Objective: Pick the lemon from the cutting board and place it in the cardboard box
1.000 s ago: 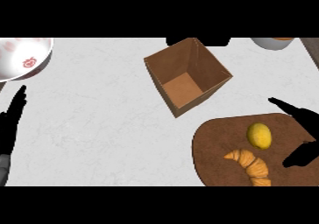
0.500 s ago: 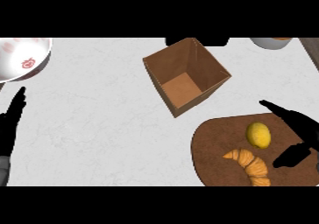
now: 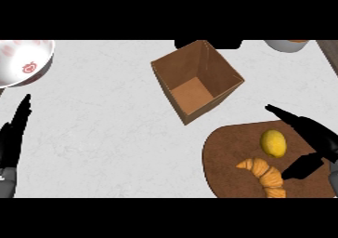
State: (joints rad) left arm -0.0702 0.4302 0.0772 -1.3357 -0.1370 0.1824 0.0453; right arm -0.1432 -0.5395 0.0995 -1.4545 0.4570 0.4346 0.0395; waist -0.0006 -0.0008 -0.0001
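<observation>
One lemon (image 3: 273,142) lies on our cutting board (image 3: 223,158), beside a croissant (image 3: 263,174). Our right hand (image 3: 315,144) is spread wide just right of it, thumb and fingers apart, not touching. Up-left stands the open cardboard box (image 3: 196,79). Our left hand (image 3: 10,139) rests open at the counter's (image 3: 110,139) left edge.

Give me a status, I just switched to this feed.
Right hand open, beside lemon, not touching. Left hand open, resting at left edge. Lemon on cutting board near croissant. Cardboard box open, path unobstructed.
</observation>
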